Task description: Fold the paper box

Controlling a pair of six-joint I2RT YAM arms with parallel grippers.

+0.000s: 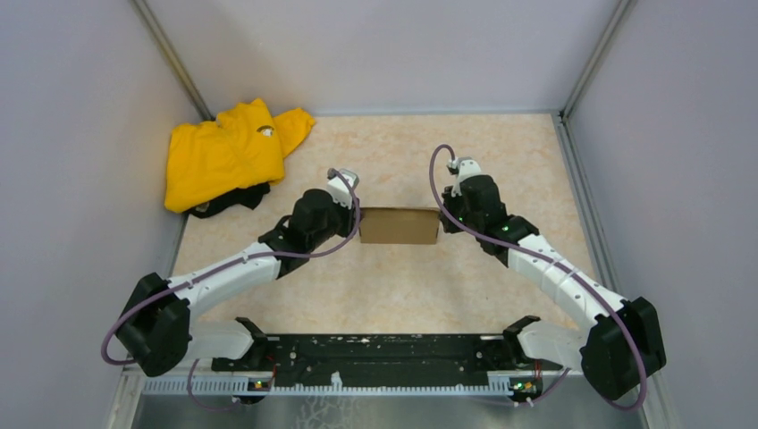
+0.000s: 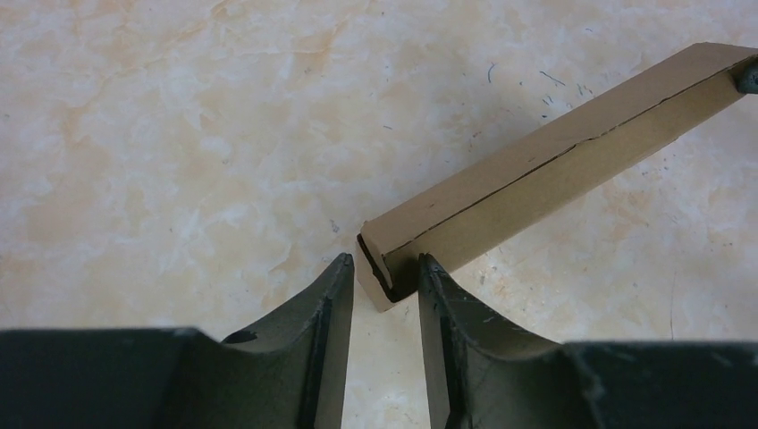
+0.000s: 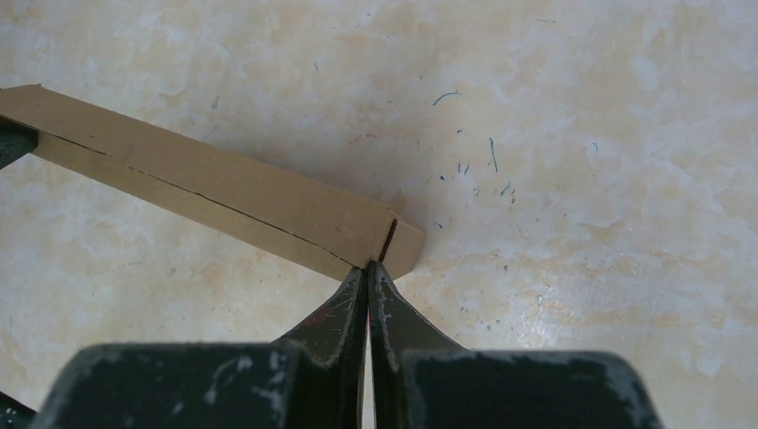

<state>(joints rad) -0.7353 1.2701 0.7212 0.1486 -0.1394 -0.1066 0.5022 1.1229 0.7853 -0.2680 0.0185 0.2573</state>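
Nearest the arm bases, the table (image 1: pixel 402 295) lies bare up to the paper box (image 1: pixel 400 225), which is held up above the middle of the table, with one claw at each short end. The left claw (image 2: pixel 384 279) is at the box's nine o'clock end, its jaws spread, and the box's corner sits just in the mouth of the gap rather than pinched. The right claw (image 3: pixel 368 268) is at the three o'clock end, jaws pressed together and gripping the box's thin cardboard edge, with their tips touching that corner.

The risk I see is that only the right claw clamps the box. If the shut right claw pushes toward nine o'clock, the box could swing or tilt in the air. The seam (image 2: pixel 536 165) along its long edge looks only lightly closed, so a snag from the spread left jaws might lever the lid back open. Far off at ten o'clock, the yellow garment (image 1: pixel 223 156) lies well apart from the box and seems no hazard
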